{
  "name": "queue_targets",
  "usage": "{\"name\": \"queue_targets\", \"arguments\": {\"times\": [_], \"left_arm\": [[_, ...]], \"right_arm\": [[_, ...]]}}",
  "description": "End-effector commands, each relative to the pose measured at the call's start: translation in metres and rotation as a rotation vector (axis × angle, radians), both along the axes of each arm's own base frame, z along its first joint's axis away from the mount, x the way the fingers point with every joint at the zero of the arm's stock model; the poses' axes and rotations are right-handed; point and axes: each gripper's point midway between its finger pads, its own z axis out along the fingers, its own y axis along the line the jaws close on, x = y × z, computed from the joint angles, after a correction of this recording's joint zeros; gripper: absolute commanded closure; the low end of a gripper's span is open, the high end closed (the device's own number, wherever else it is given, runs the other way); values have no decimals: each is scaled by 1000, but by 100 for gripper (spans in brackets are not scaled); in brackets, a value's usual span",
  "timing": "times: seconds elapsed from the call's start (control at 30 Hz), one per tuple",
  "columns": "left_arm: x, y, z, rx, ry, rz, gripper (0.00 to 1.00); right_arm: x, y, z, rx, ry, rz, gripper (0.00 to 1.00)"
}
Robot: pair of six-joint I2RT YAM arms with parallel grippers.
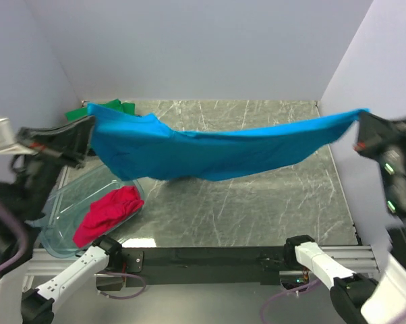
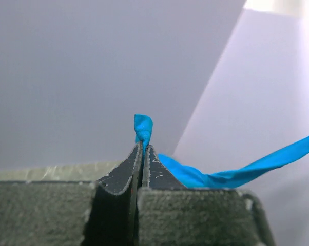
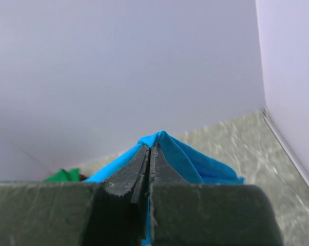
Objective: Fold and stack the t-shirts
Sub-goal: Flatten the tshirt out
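Three t-shirts were seen, each of a different colour. One bright blue t-shirt (image 1: 210,152) was held stretched in the air between the two grippers, above the marbled surface (image 1: 270,202), spanning it from left to right. Its middle sagged lower than its two ends, and its wider, bunched part hung toward the left.

The left gripper (image 1: 88,129) was seen closed on the left end of the blue t-shirt. In the left wrist view, a small tuft of blue cloth was pinched between the two pressed-together fingers and stuck out past their tips. The rest of the cloth was seen trailing off to the right.

The right gripper (image 1: 360,125) was likewise seen clamped tight on the opposite end. In the right wrist view, a peak of blue cloth was caught between its fingers.

One green t-shirt (image 1: 115,106) was seen crumpled at the far left corner of the surface, partly hidden behind the blue one. One magenta-red t-shirt (image 1: 110,212) lay bunched inside the single clear plastic bin (image 1: 58,233), which sat at the near left of the surface.
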Motion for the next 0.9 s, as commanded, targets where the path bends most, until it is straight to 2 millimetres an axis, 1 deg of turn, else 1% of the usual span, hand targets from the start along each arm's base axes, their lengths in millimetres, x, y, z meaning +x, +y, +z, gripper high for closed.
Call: {"name": "queue_targets", "arguments": {"times": [0.0, 0.03, 0.07, 0.1, 0.17, 0.2, 0.27, 0.3, 0.33, 0.37, 0.4, 0.43, 0.47, 0.5, 0.53, 0.57, 0.6, 0.63, 0.67, 0.7, 0.73, 0.8, 0.83, 0.87], "left_arm": [[-34, -7, 25, 38, -88, -108, 99], [-38, -7, 30, 34, -98, -121, 99], [-47, -6, 39, 23, -122, -133, 99], [-52, -9, 43, 22, -140, -165, 99], [-57, -10, 50, 5, -159, -181, 99], [-57, -9, 52, 0, -166, -180, 99], [-47, -10, 55, -12, -166, -156, 99], [-40, -11, 54, -12, -159, -147, 99], [-23, -16, 47, -3, -127, -130, 99], [-12, -19, 45, 0, -119, -117, 99], [10, -27, 35, 18, -74, -102, 99], [24, -33, 28, 28, -46, -95, 99], [37, -37, 24, 35, -32, -82, 99], [49, -40, 19, 49, -18, -68, 99], [73, -51, 5, 74, 28, -60, 99], [83, -55, 2, 92, 30, -56, 99], [94, -60, -2, 106, 44, -53, 99], [115, -71, -12, 133, 75, -51, 99], [125, -75, -14, 155, 77, -45, 99], [144, -84, -23, 175, 99, -44, 99], [149, -86, -17, 178, 85, -41, 99], [161, -91, -16, 205, 77, -33, 99], [169, -94, -13, 212, 71, -30, 99], [172, -95, -10, 226, 60, -24, 99]], "right_arm": [[-53, 1, 31, -11, -113, 58, 100], [-60, 1, 35, -7, -130, 64, 100], [-63, 2, 37, -7, -135, 69, 100], [-72, 2, 43, -6, -161, 79, 100], [-75, 3, 47, -5, -180, 86, 100], [-75, 3, 48, -2, -186, 87, 100], [-70, 2, 50, 1, -195, 77, 100], [-57, 4, 44, -4, -165, 73, 100], [-49, 3, 41, -4, -150, 60, 100], [-40, 3, 39, -7, -141, 56, 100], [-20, 6, 28, -17, -91, 55, 100], [-9, 6, 22, -21, -70, 44, 100], [1, 4, 22, -20, -71, 25, 100], [22, 5, 8, -29, -20, 13, 100], [32, 3, 4, -38, -3, -6, 100], [42, -1, 2, -39, 3, -38, 100], [61, 0, -8, -50, 43, -48, 100], [70, -1, -11, -57, 56, -59, 100], [78, -2, -11, -60, 57, -72, 100], [94, 0, -16, -68, 81, -77, 100], [100, -1, -17, -70, 84, -87, 100], [116, -1, -12, -72, 75, -96, 100], [121, -2, -10, -73, 74, -100, 100], [125, -2, -6, -73, 65, -103, 100]]}}
